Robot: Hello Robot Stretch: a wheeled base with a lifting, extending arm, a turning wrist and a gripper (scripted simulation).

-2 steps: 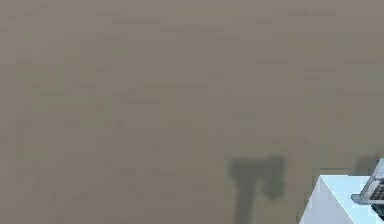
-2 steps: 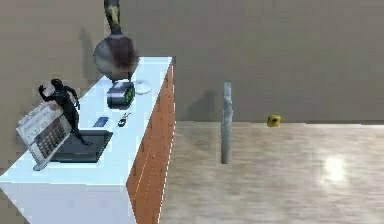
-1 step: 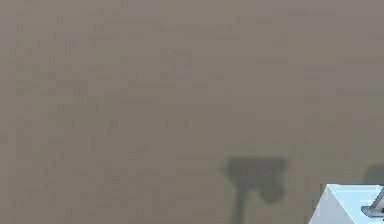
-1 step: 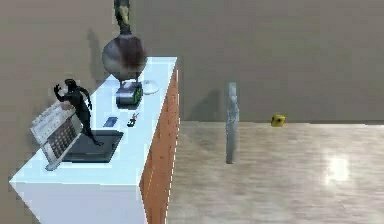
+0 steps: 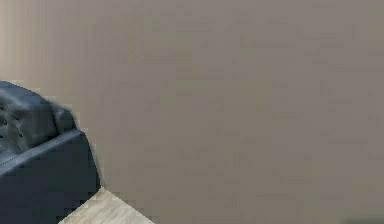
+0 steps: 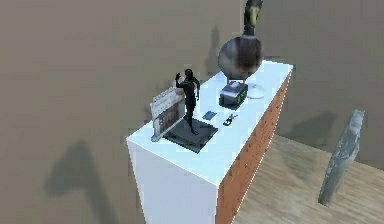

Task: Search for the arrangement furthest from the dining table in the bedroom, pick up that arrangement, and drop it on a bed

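A white-topped dresser [image 6: 180, 165] with an orange-brown front stands against the beige wall in the arm side view. At its far end sits a duck figure on a pale base, with its dark green neck and yellow bill at the top; it may be the arrangement. Nearer stands a dark figure statue [image 6: 188, 98] on a flat dark base. A white ribbed holder [image 6: 163, 108] is beside the statue, and a small dark box [image 6: 233, 95] lies between statue and duck.
In the forward view a dark blue-grey upholstered seat [image 5: 40, 150] fills the lower left against a plain beige wall, with a strip of pale wood floor [image 5: 105, 210] below it. A grey-green slab [image 6: 343, 155] stands on the wood floor at the arm side view's right.
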